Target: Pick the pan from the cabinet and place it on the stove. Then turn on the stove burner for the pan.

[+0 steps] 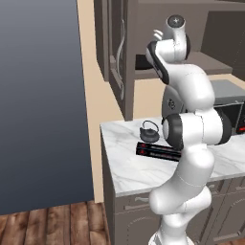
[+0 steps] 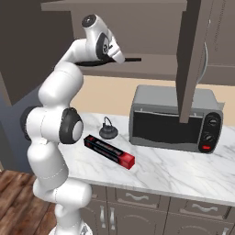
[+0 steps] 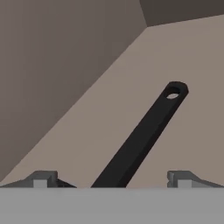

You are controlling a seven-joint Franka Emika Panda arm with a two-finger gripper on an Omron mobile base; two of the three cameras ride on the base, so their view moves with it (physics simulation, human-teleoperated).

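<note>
While the arm is raised into the open cabinet point(image 2: 193, 55), the end effector point(image 3: 112, 180) is seen spread wide, its two fingertips point(image 3: 43, 179) set well apart on either side of the pan point(image 3: 144, 135) handle, with nothing gripped; the pan is kept on the cabinet shelf, its long black handle with a hanging hole lying between the fingers; on the marble desk point(image 2: 174, 174) below are seen a small black teapot point(image 2: 109, 128), a red-ended dark box point(image 2: 110, 151) and a toaster oven point(image 2: 174, 119).

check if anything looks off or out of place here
Nothing stands out. The pan lies flat on the cabinet shelf, its handle between the open gripper tips. The teapot and oven sit upright.
</note>
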